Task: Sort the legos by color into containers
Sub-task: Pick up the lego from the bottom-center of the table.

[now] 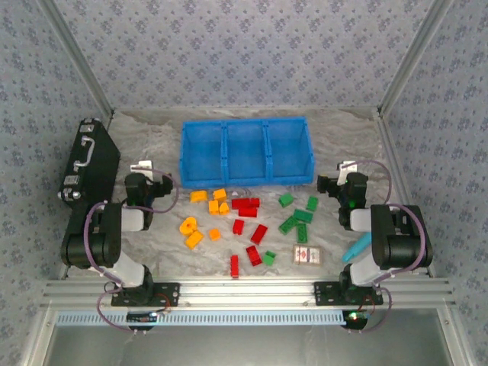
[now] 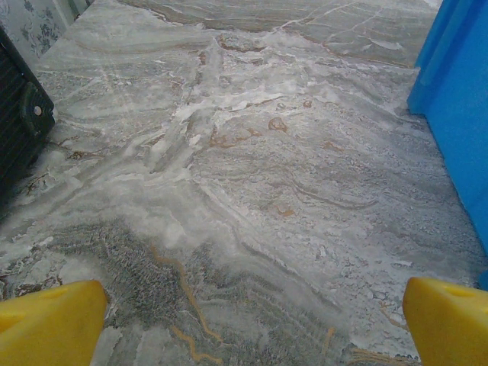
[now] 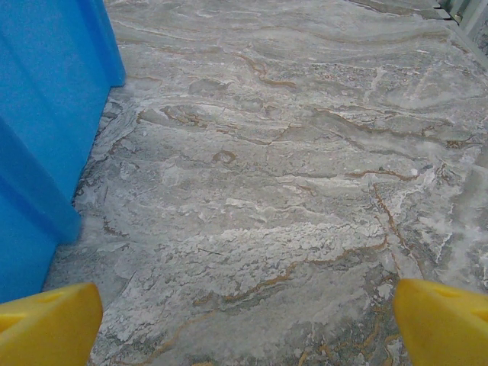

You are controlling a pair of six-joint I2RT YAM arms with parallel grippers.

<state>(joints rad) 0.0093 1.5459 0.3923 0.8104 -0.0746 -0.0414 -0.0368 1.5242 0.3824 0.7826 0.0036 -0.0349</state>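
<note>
The legos lie loose on the marbled table in front of the blue bin (image 1: 244, 149): orange-yellow ones (image 1: 202, 217) on the left, red ones (image 1: 248, 221) in the middle, green ones (image 1: 297, 217) on the right. The bin's three containers side by side show bare blue floors. My left gripper (image 1: 145, 169) (image 2: 252, 328) hangs open over bare table left of the bin, with nothing between its yellow fingertips (image 2: 49, 324). To the right of the bin my right gripper (image 1: 349, 169) (image 3: 244, 324) is open too, its fingertips (image 3: 446, 320) wide apart.
A black case (image 1: 91, 164) (image 2: 19, 122) with latches lies at the far left. A red-and-white card box (image 1: 307, 253) and a teal stick (image 1: 355, 248) sit near the right arm's base. The bin wall (image 2: 457, 99) (image 3: 46, 114) stands close beside each gripper.
</note>
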